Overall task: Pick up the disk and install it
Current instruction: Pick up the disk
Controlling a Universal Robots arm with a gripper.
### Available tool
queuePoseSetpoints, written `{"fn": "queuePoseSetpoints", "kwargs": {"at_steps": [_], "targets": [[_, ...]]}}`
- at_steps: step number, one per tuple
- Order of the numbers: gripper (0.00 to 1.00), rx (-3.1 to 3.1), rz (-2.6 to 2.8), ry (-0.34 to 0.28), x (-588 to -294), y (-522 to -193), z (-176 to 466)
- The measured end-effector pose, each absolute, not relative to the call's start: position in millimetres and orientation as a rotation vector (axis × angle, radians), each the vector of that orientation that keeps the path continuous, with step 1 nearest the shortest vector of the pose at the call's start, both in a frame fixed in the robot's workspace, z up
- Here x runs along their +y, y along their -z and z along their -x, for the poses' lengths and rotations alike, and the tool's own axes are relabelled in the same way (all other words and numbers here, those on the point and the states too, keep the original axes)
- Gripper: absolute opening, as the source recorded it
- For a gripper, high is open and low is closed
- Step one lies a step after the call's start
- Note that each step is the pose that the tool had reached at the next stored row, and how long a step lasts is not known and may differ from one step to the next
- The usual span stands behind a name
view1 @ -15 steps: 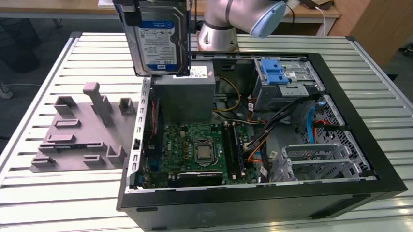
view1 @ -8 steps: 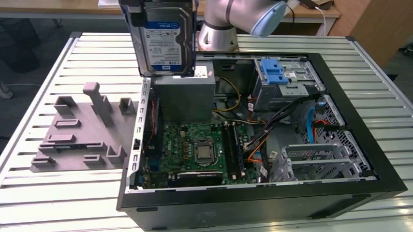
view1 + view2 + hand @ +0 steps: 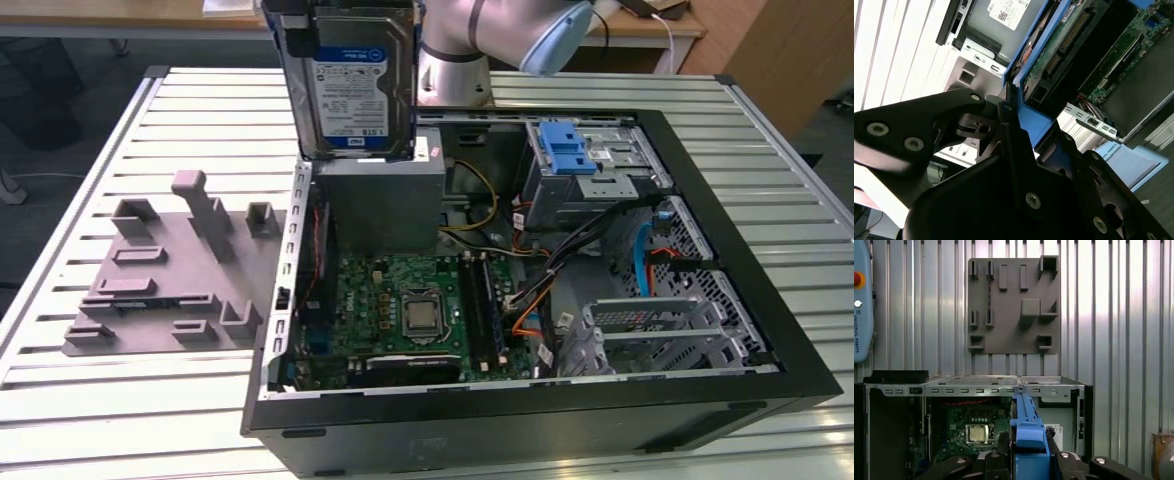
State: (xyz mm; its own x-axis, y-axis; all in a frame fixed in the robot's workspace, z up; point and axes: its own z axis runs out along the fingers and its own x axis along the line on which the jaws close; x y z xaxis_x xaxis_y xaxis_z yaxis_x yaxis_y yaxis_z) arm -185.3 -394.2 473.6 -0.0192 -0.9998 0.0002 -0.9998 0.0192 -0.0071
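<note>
Over ribbed metal table [image 3: 134, 400], hand [image 3: 1029, 462] clamps flat blue-framed disk [image 3: 350, 90].

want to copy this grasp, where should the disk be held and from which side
Grip the disk by the end of its blue carrier frame, coming from above, as the gripper does. It hangs upright and thin, so the jaws close across its flat faces, leaving the lower end free.

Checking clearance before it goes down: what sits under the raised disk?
In the exterior view, the grey power supply box shows right below the upright disk, inside the open case. The disk's lower edge hides the box's far top, so any gap is unclear.
</note>
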Motion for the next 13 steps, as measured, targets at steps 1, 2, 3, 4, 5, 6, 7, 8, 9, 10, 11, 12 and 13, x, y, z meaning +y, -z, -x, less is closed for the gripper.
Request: {"fn": "queuePoseSetpoints", "kwargs": {"at_steps": [1,2,3,4,5,6,7,8,9,10,11,12,13], "targets": [[0.36,2.239,2.196,0.008,-394,-474,184],[0.36,2.24,2.196,0.008,-395,-474,183],[0.36,2.24,2.196,0.008,-395,-474,182],[0.36,2.24,2.196,0.008,-395,-474,180],[0.36,2.24,2.196,0.008,-396,-474,179],[0.36,2.24,2.196,0.008,-396,-474,178],[0.36,2.24,2.196,0.008,-396,-474,177],[0.36,2.241,2.195,0.008,-397,-474,175],[0.36,2.241,2.195,0.008,-397,-474,174],[0.36,2.241,2.195,0.008,-397,-473,173],[0.36,2.241,2.195,0.008,-398,-473,172],[0.36,2.241,2.195,0.008,-398,-473,170],[0.36,2.241,2.195,0.008,-398,-473,169]]}}
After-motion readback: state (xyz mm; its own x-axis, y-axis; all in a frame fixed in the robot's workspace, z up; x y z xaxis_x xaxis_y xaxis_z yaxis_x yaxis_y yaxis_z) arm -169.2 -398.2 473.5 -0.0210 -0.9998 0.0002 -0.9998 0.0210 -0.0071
